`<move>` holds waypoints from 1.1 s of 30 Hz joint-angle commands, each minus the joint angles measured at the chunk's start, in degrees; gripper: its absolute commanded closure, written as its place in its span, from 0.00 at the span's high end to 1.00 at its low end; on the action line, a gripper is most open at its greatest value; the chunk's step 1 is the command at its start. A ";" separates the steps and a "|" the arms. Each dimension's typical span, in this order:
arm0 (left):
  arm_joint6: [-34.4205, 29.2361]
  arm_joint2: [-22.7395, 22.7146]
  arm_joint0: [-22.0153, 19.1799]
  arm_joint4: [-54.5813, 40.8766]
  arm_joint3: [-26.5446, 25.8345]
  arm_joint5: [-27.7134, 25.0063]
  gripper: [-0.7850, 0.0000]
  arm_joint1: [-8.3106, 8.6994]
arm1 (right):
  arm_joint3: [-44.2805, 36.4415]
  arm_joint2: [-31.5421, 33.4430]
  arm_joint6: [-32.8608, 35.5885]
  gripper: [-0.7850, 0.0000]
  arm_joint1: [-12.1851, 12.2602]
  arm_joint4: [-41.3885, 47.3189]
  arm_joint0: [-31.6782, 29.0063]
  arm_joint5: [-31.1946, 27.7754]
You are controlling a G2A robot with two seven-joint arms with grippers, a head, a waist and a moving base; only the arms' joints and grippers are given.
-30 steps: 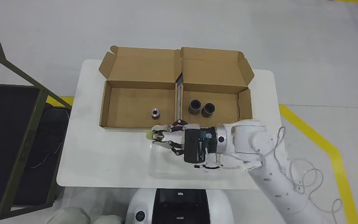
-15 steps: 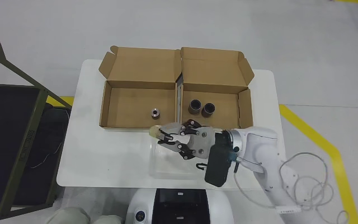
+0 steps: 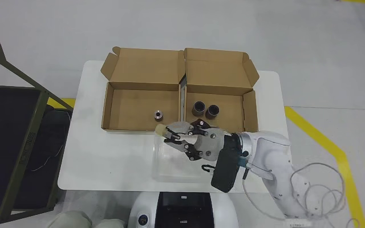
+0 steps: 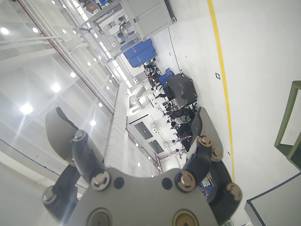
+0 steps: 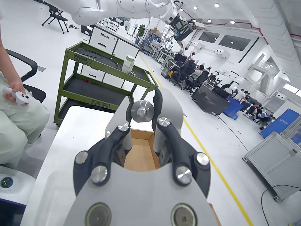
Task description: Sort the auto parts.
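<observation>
My right gripper (image 3: 166,133) hangs over the front wall of the left cardboard box (image 3: 106,108), shut on a small silver round part (image 5: 142,112). From above, the held part (image 3: 161,130) shows as a pale tip between the fingers. One silver part (image 3: 157,114) lies inside the left box. The right box (image 3: 249,108) holds two dark rings (image 3: 199,108) (image 3: 213,110). My left gripper (image 4: 128,116) is lifted well off the table and points out into the room, open with nothing between its fingers.
A clear plastic tray (image 3: 171,168) lies on the white table (image 3: 91,148) in front of the boxes, under my right arm. A green cart (image 5: 101,81) stands just off the table's left side. Both box lids stand open at the far side.
My right gripper has carried the silver part away from the clear tray toward the left box's front wall, and the wrist has turned. The parts in the boxes have not moved.
</observation>
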 commanded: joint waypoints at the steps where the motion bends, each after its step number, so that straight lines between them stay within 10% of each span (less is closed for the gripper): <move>1: 0.00 0.00 0.00 0.00 0.00 0.00 1.00 0.00 | 0.70 0.08 -0.04 0.00 0.10 -0.28 -0.29 0.19; 33: 0.00 0.00 0.00 0.00 0.00 0.00 1.00 0.00 | 22.65 -12.49 23.19 0.00 -4.26 13.32 18.50 9.81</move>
